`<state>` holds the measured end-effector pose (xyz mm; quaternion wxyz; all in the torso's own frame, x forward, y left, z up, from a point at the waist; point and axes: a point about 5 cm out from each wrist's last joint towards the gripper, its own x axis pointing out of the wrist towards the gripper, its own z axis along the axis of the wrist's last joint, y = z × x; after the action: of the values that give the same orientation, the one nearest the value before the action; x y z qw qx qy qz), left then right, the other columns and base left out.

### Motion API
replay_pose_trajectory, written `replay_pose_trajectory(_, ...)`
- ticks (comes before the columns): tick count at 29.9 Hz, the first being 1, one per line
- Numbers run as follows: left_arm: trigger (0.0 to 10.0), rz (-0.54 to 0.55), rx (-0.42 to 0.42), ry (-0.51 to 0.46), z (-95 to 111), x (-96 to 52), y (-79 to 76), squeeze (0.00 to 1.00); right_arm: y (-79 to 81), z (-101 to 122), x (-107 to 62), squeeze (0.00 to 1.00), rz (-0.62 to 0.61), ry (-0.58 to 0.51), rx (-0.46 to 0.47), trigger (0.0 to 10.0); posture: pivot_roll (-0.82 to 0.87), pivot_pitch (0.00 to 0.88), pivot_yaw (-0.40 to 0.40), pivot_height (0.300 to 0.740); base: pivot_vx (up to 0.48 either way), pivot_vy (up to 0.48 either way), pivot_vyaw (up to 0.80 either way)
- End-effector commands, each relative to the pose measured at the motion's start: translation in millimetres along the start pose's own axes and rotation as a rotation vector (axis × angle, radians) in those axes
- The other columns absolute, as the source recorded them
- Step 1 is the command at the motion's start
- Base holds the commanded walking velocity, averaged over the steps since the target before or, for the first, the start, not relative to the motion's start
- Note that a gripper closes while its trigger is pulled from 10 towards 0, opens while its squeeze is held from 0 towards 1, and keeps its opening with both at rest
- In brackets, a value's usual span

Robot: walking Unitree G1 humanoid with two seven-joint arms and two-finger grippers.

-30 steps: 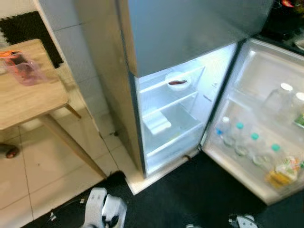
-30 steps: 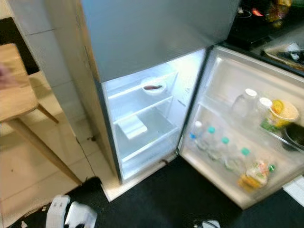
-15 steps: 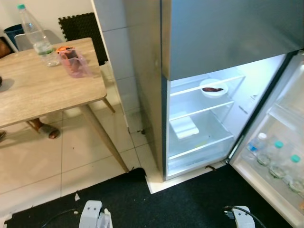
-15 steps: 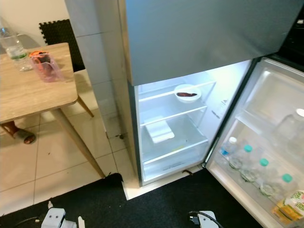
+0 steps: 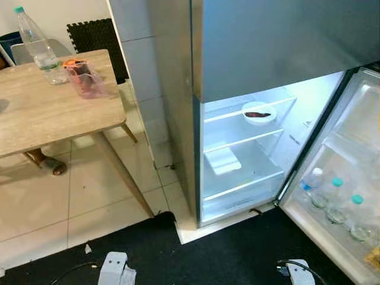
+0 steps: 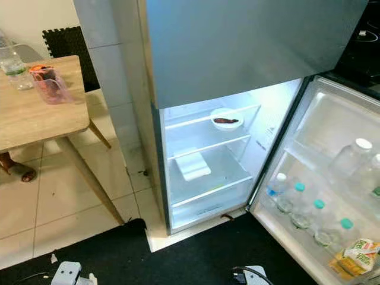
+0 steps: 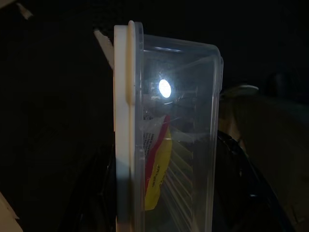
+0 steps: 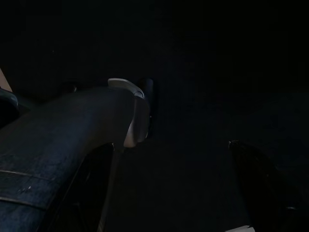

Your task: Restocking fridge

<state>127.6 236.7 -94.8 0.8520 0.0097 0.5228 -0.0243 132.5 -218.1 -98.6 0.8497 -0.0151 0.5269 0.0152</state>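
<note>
The left hand grips a clear container; ahead, the open fridge awaits shelving it.

I can read no text, brand or number anywhere. The yellow-and-red packet inside the clear container carries small print, too blurred to make out; the labels on the door-shelf bottles and carton are equally unreadable.
</note>
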Motion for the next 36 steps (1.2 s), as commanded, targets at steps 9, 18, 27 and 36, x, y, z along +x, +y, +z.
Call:
replay_pose_trajectory(9,10.0,-0.006,0.004,0.017,-4.0,-0.2,-1.4,0.0,0.5,-3.4,-0.4,0.0,-0.004,0.005,-0.022,10.0,-0.01,0.042,0.024,0.74,0.0,-0.421,0.0)
replay_pose_trajectory(18,10.0,-0.012,0.012,0.015,-2.3,0.3,-2.3,0.0,1.2,-7.4,-1.1,0.0,0.019,0.028,-0.088,10.0,-0.01,0.043,0.025,0.74,0.0,-0.423,0.5)
replay_pose_trajectory(27,10.0,-0.018,0.009,0.021,-5.2,0.2,-3.9,0.0,1.0,-7.7,-1.0,0.0,-0.004,0.026,-0.136,10.0,-0.01,0.047,0.025,0.74,0.0,-0.423,0.59)
replay_pose_trajectory(36,10.0,-0.023,0.003,0.018,-5.0,0.4,-5.1,0.0,-1.7,-8.6,-1.5,0.0,-0.02,0.034,-0.156,10.0,-0.02,0.05,0.023,0.74,0.0,-0.425,0.0)
